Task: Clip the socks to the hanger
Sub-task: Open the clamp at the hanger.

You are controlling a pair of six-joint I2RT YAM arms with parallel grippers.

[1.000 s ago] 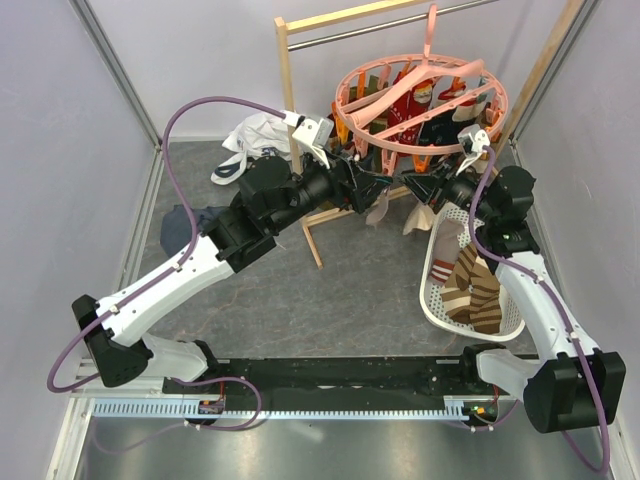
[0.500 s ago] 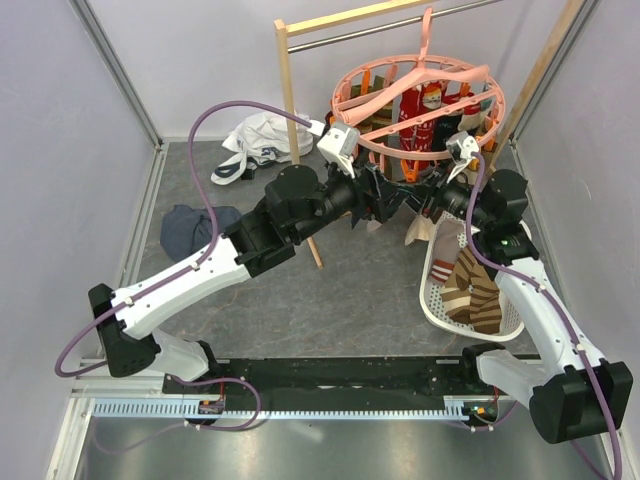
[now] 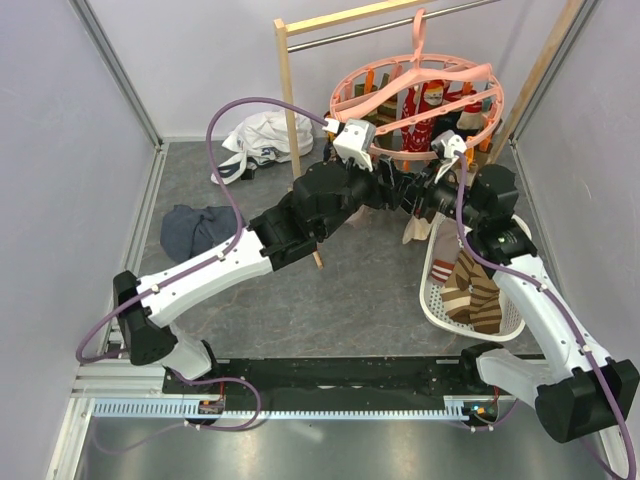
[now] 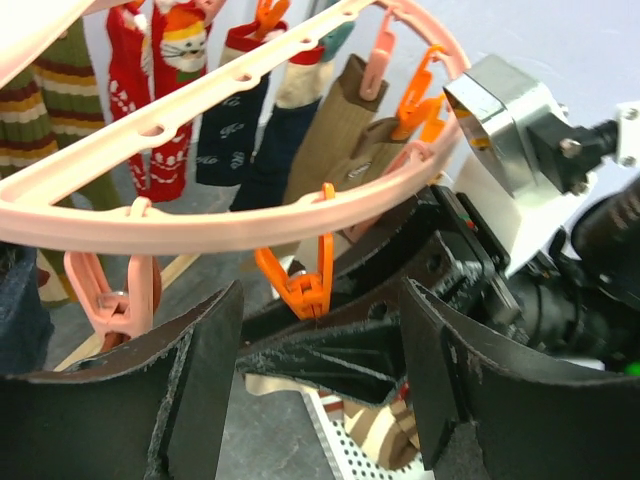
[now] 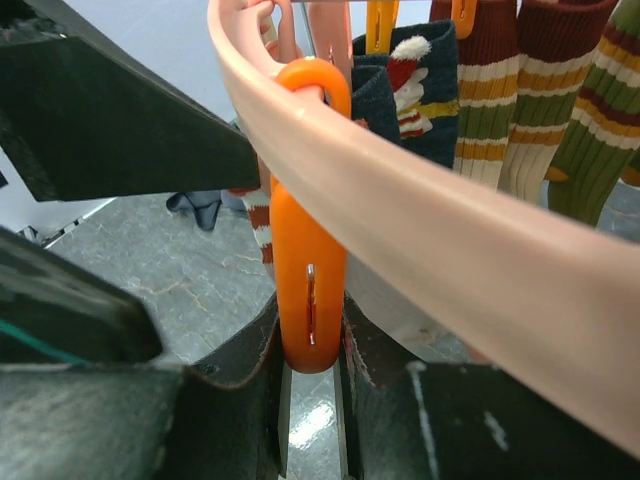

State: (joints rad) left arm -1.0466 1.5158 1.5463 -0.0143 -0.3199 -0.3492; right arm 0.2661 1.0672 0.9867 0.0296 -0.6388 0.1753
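The pink round hanger (image 3: 345,103) hangs from the rail with several socks (image 3: 428,108) clipped to it. My right gripper (image 3: 420,193) sits under the ring's near edge. In the right wrist view it (image 5: 312,350) is shut on an orange clip (image 5: 310,290) hanging from the ring (image 5: 420,200). My left gripper (image 3: 393,190) faces it from the left, open and empty. In the left wrist view its jaws (image 4: 320,380) stand wide on either side of the right gripper's fingers and the same orange clip (image 4: 305,285). More striped socks (image 3: 472,290) lie in the basket.
A white perforated basket (image 3: 438,308) stands at the right under the right arm. The wooden-framed rail (image 3: 290,100) holds the hanger, its post just left of the left wrist. A white garment (image 3: 262,140) and a dark blue-grey bundle (image 3: 195,225) lie at the back left.
My left arm has swung right and forward, bringing its gripper up to the ring's near edge. My right gripper has moved a little to the left. The hanger has shifted slightly.
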